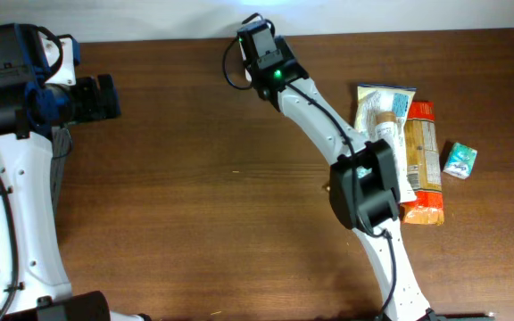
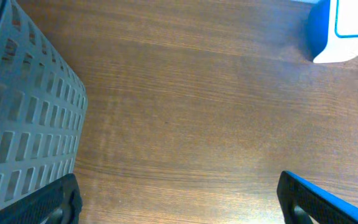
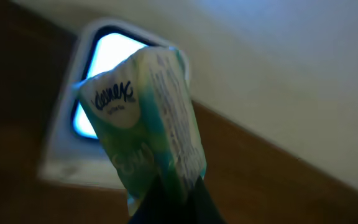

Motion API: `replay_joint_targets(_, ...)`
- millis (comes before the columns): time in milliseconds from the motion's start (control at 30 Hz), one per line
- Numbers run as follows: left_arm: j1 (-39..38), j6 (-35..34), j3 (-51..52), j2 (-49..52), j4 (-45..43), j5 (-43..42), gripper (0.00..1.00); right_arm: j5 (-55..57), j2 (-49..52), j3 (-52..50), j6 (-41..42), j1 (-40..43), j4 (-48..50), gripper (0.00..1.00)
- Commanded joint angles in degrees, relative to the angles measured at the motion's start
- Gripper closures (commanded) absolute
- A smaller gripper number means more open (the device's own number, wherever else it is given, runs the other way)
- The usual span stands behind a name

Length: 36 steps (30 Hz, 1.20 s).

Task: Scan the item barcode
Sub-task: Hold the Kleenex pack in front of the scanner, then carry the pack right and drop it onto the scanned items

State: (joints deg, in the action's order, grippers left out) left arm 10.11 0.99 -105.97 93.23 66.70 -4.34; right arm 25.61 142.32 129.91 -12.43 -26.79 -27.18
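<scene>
Tissue pack was gripped at its lower end by the right tool, which was closed on it, and it sat just in front of the lit window of the scanner at the far edge of the table. The left tool stood wide, holding nothing, over the table beside a grey basket. Other packages lay on the table's right side.

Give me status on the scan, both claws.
Left claw open, empty, by the basket. Right claw shut on tissue pack, held up at the scanner window. Nothing between them.
</scene>
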Motion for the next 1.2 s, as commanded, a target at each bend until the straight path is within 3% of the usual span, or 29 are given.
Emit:
replay_joint_targets(0,0.3,-0.1,-0.4,-0.3,0.1,-0.4,0.01,-13.4,-13.7,0.5,13.3,1.5,-8.6,0.96)
replay_joint_targets(167,0.3,-0.1,-0.4,-0.3,0.1,-0.4,0.01,-28.9,-28.6,0.5,19.8,8.0,-32.6,0.96)
replay_joint_targets(267,0.3,-0.1,-0.4,-0.3,0.1,-0.4,0.01,-28.8,-33.3,0.5,25.7,16.0,-48.4,0.96)
replay_joint_targets(367,0.3,-0.2,-0.4,-0.3,0.1,-0.4,0.01,-27.3,-31.7,-0.7,26.5,23.8,-59.5,0.96)
replay_joint_targets(500,0.3,-0.2,-0.4,-0.3,0.1,-0.4,0.01,-26.0,-28.8,-10.1,26.4,32.2,-59.3,0.96)
replay_joint_targets(700,0.3,-0.2,-0.4,-0.3,0.1,-0.4,0.01,-26.1,-27.5,-25.3,26.4,39.9,-46.9,0.94)
replay_joint_targets(767,0.3,-0.2,-0.4,-0.3,0.1,-0.4,0.01,-26.2,-27.5,-25.7,25.0,40.1,-46.7,0.70)
replay_joint_targets(833,0.3,-0.2,-0.4,-0.3,0.1,-0.4,0.01,-28.2,-27.6,-25.3,22.3,39.9,-47.5,0.58)
replay_joint_targets(1000,0.3,-0.2,-0.4,-0.3,0.1,-0.4,0.01,-37.2,-30.6,-17.4,18.8,39.3,-55.4,0.52)
replay_joint_targets(1167,0.3,-0.2,-0.4,-0.3,0.1,-0.4,0.01,-36.5,-43.8,-3.4,15.8,29.5,-64.3,0.32)
